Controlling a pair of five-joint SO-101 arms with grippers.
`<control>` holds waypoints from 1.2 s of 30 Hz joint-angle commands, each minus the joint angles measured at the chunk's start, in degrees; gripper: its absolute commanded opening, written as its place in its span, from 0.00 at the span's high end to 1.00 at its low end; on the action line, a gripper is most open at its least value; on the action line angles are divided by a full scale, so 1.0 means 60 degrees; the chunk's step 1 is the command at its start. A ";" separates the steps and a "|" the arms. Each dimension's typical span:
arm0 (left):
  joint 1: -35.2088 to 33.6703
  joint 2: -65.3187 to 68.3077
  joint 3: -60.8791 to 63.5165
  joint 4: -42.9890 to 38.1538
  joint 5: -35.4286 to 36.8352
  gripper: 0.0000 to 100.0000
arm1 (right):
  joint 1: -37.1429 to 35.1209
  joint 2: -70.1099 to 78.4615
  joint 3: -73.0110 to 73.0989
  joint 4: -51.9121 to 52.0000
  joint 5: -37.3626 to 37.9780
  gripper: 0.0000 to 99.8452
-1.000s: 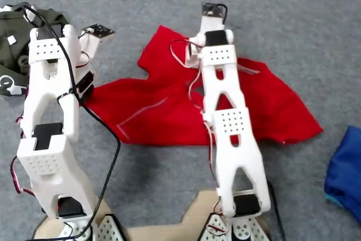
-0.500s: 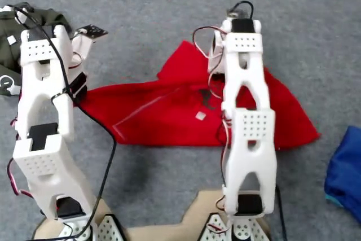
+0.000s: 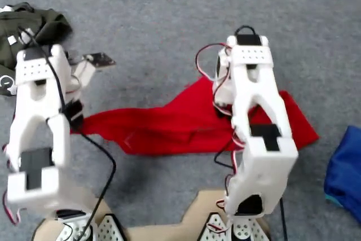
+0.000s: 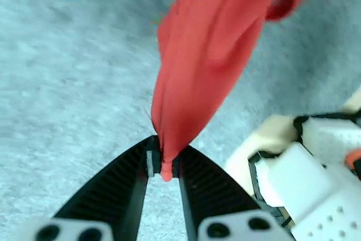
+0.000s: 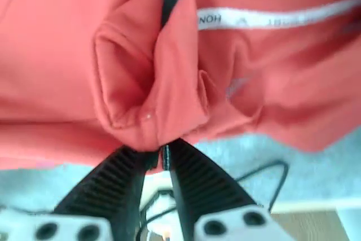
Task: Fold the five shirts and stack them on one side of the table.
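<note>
Between two arms, red shirt (image 3: pixel 169 128) stretched over counter (image 3: pixel 169 26), long axis left to right; left fingers (image 4: pixel 127 180) pinch its left end, right fingers (image 5: pixel 114 176) pinch bunched cloth near collar.

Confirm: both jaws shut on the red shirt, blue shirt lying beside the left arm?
One error: the blue shirt lies beside the right arm, as the high view shows. Both jaws are shut on the red shirt.
</note>
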 commanded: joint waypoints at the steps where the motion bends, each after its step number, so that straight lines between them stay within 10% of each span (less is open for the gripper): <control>1: -0.0015 -0.1839 0.1070 0.0176 -0.0513 0.98 | 0.0139 -0.1399 0.1502 0.0117 0.0293 0.99; 11: -0.0059 -0.4916 0.3326 0.0176 -0.1524 0.98 | 0.0212 -0.3304 0.5150 -0.1084 0.1201 0.97; 18: -0.0059 -0.5648 0.3839 0.0176 -0.1465 0.98 | 0.0154 -0.4447 0.4989 -0.0571 0.1172 0.66; 36: -0.0059 -0.5692 0.4322 0.0161 -0.0821 0.98 | -0.1370 -0.0769 -0.1648 -0.0440 0.0498 0.82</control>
